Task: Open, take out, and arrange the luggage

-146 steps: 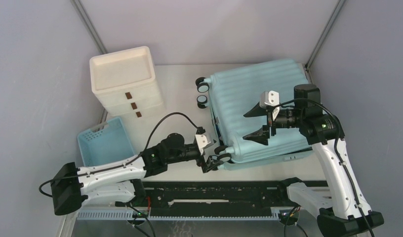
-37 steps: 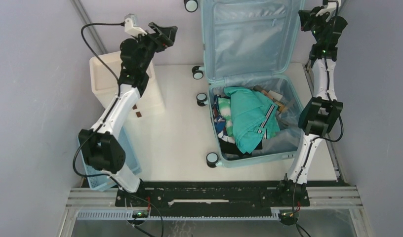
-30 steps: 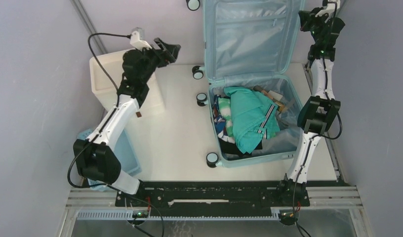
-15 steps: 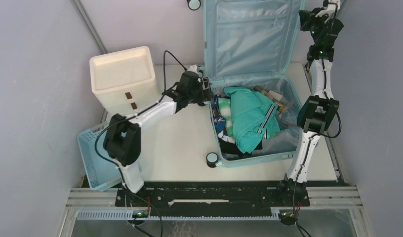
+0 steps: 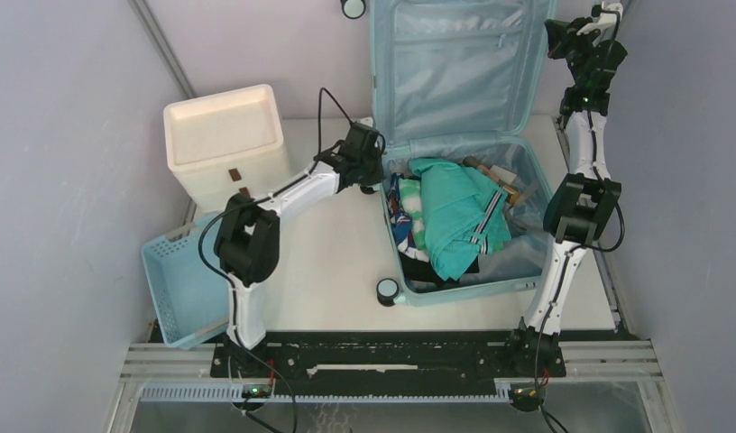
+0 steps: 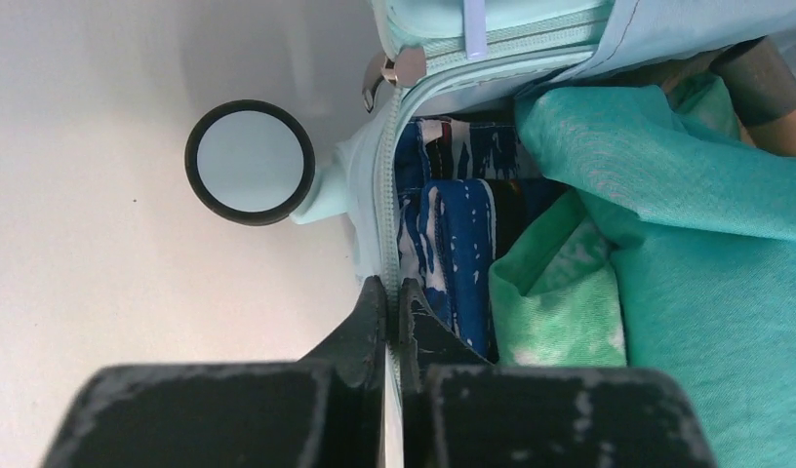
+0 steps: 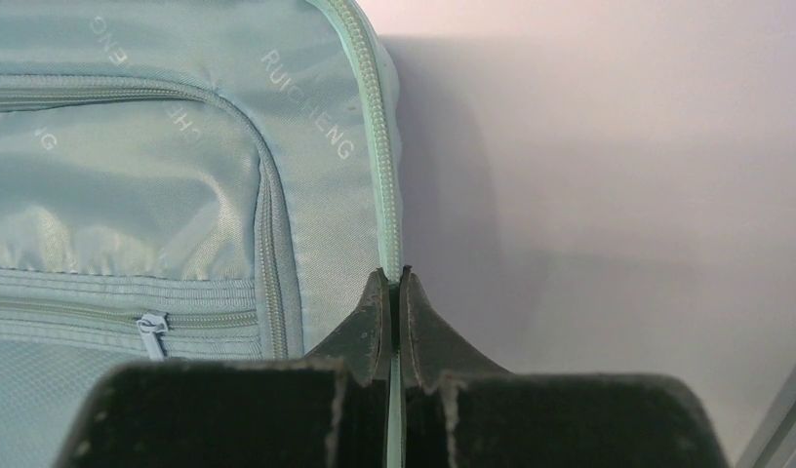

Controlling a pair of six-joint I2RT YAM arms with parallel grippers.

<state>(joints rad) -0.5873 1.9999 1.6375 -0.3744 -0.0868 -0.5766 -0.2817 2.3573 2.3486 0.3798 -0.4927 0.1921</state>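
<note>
**Open luggage [image 5: 450,72] clamped at two edges**

The luggage lies on the table [image 5: 319,262], right of centre, with its base flat and its lid upright at the far side. The white drawer unit [image 5: 225,135] stands far left. The blue basket [image 5: 179,289] sits near left. A teal garment [image 5: 459,216] tops the clothes packed in the base. The right gripper [image 7: 394,278] is clenched on the lid's right zipper edge. The left gripper [image 6: 394,288] is clenched on the base's left rim, beside a wheel [image 6: 250,163].

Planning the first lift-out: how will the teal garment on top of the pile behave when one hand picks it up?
The teal garment lies creased and draped, so likely floppy; it should sag and unfold. Probably light. Its striped hem overlaps clothes beneath in the luggage, so it may drag them.
</note>
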